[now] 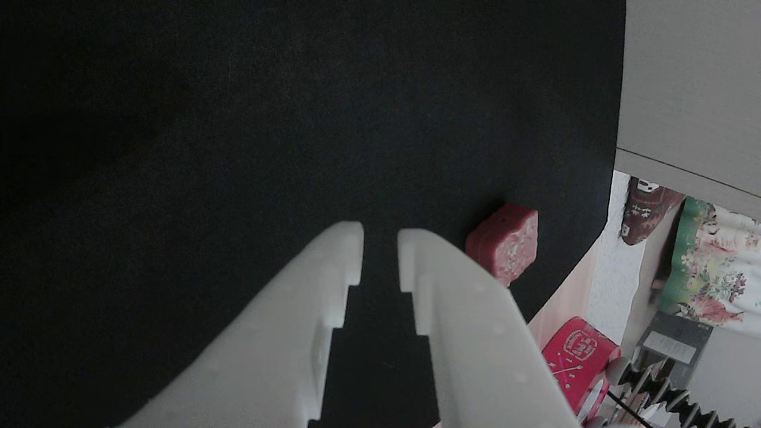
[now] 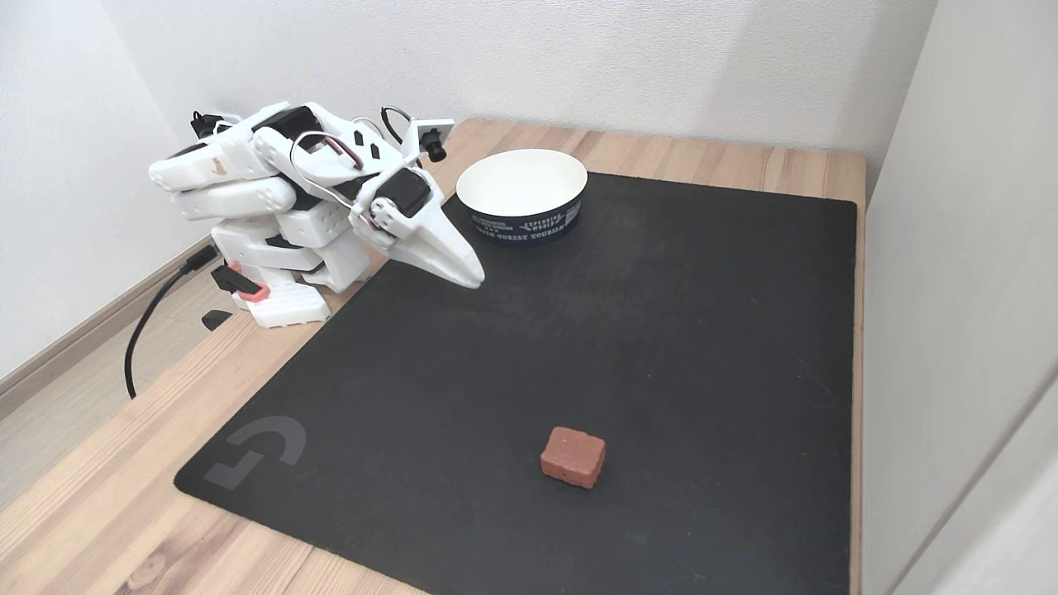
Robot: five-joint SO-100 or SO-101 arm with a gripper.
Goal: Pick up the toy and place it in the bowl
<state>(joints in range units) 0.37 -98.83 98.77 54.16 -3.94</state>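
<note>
Off at two o'clock past my slightly parted, empty white gripper point(image 1: 380, 252), the dark-red chunky block toy point(image 1: 504, 249) could be nudged aside if I approach misaligned.

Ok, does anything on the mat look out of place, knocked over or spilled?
Nothing stands out. The toy sits flat on the black mat, the bowl stands upright at the mat's far edge, and the gripper holds nothing, apart from both.
</note>
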